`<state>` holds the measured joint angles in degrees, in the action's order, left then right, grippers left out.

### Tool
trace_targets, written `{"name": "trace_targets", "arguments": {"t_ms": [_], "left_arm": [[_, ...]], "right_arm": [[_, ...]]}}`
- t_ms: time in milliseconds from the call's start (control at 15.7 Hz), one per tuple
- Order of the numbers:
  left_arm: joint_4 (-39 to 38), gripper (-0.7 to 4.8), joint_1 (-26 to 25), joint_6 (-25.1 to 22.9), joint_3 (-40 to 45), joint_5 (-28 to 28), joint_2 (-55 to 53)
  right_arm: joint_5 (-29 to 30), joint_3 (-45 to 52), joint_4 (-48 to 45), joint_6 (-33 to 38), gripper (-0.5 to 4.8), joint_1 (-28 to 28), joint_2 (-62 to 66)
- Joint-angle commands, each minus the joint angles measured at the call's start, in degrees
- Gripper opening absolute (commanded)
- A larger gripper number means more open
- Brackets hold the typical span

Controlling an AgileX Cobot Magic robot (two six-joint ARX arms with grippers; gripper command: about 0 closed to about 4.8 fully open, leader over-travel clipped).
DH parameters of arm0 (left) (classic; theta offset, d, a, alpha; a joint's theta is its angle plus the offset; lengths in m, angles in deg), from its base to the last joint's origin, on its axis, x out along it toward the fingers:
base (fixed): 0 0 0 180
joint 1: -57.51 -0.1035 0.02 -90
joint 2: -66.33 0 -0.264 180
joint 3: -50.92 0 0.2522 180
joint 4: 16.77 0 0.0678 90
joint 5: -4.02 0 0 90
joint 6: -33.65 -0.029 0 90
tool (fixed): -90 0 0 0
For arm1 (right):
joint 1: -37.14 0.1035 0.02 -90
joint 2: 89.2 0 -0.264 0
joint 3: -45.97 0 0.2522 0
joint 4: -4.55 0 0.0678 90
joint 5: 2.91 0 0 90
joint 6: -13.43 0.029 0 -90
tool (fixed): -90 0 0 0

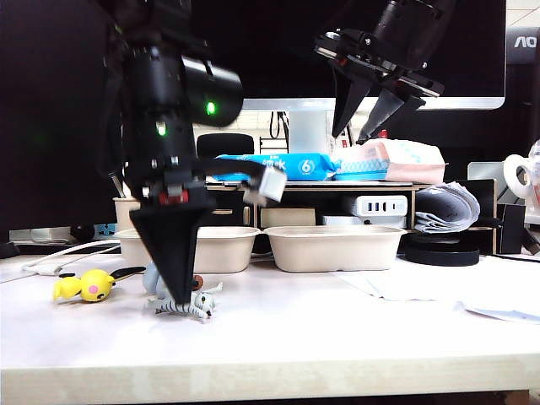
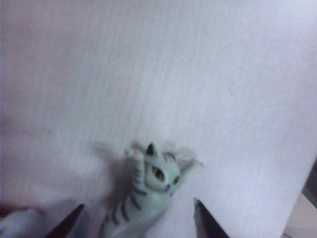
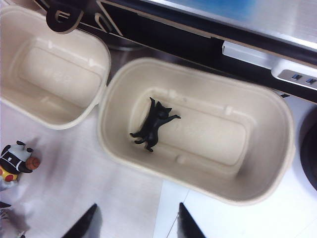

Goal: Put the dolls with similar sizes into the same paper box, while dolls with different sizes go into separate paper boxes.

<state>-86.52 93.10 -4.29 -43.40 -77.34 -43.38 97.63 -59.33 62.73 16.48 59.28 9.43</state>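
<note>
A: Two dolls are seen at the front of the table (image 1: 354, 337): the striped cat (image 1: 190, 305) lies on its side, and the yellow doll (image 1: 89, 286) lies well to its left in the exterior view.

B: How is the left gripper (image 1: 173, 291) placed?

A: It is pointed down over the cat. In its wrist view the left gripper's fingertips (image 2: 69, 224) are spread wide on either side of the cat (image 2: 148, 191), and no contact is visible.

B: What is found behind?

A: A pale doll (image 1: 152, 278) is partly hidden by the left gripper. Further back, two boxes are set side by side. The left box (image 3: 49, 69) is seen bare inside; the black doll (image 3: 152, 125) lies in the right box (image 3: 257, 183).

B: And the right gripper (image 1: 364, 125)?

A: It is held high above the right box (image 1: 337, 247), jaws parted, nothing gripped.
</note>
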Motion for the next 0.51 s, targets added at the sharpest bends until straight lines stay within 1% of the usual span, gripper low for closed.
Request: {"name": "trace_targets", "arguments": {"t_ms": [64,127,191,254,318,509], "left_arm": [[-0.5,2.77,0.1,0.1,0.0,0.3,-1.3],[-0.5,2.74,0.1,0.1,0.1,0.4,-1.5],[-0.3,2.33,0.1,0.1,0.1,0.4,-1.5],[-0.3,1.63,0.1,0.1,0.1,0.4,-1.5],[-0.3,1.46,0.1,0.1,0.1,0.4,-1.5],[0.9,1.46,0.2,0.8,0.0,0.6,-1.5]], "right_arm": [[0.0,-0.2,-1.1,-0.5,2.03,-0.3,-0.4],[0.0,-0.2,-1.1,-0.6,2.03,-0.3,-0.4],[0.1,-0.2,-1.1,-0.6,2.03,-0.4,-0.4],[0.1,-0.2,-1.2,-0.6,2.03,-0.4,-0.4],[0.1,-0.2,-1.2,-0.6,2.03,-0.4,-0.4],[0.1,-0.2,-1.0,-0.6,2.03,-0.4,-0.4]]}}
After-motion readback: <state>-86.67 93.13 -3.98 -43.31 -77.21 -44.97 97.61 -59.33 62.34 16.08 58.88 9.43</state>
